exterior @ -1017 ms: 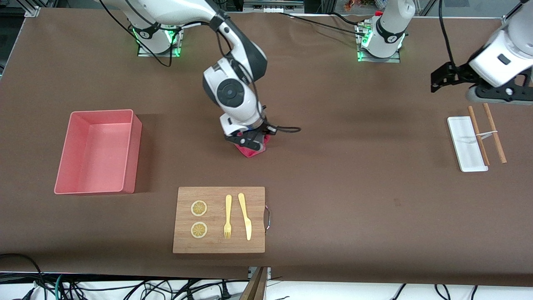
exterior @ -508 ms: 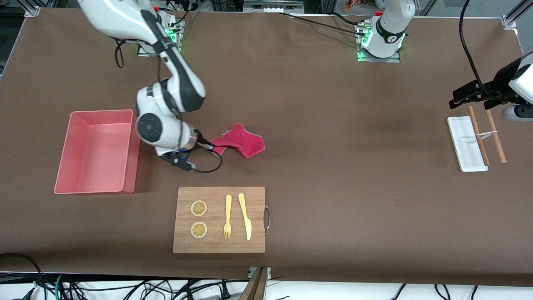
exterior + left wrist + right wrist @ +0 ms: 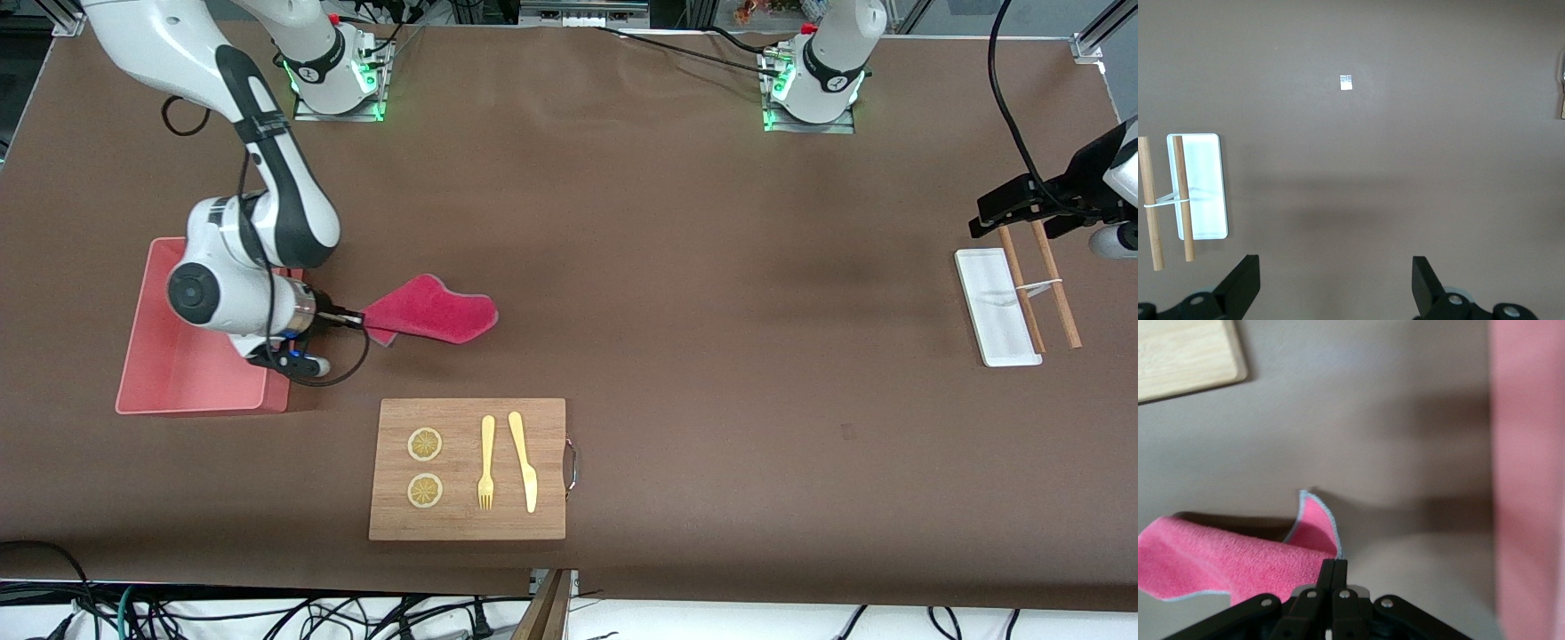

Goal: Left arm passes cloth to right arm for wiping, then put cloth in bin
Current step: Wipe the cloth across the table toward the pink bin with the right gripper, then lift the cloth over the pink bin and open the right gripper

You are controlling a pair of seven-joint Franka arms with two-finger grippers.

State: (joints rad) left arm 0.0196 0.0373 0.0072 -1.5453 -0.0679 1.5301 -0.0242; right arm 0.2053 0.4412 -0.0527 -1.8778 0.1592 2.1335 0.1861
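My right gripper [image 3: 353, 319] is shut on one corner of the crimson-pink cloth [image 3: 433, 310], just beside the bin's wall. The cloth trails from the fingers toward the middle of the table, low over the surface. In the right wrist view the shut gripper [image 3: 1333, 565] pinches the cloth [image 3: 1218, 560]. The salmon-pink bin [image 3: 191, 404] stands at the right arm's end of the table, and the right arm's wrist is over it; its wall shows in the right wrist view [image 3: 1528, 487]. My left gripper [image 3: 1013, 203] is open and empty [image 3: 1335, 267] over the left arm's end of the table and waits.
A wooden cutting board [image 3: 458, 520] with lemon slices, a fork and a knife lies nearer the front camera than the cloth; its corner shows in the right wrist view [image 3: 1185, 353]. A small white tray [image 3: 996, 307] and two tied wooden sticks [image 3: 1053, 280] lie below the left gripper.
My right gripper has carried the cloth across the table from the middle toward the bin. The left gripper has drifted slightly over the tray end.
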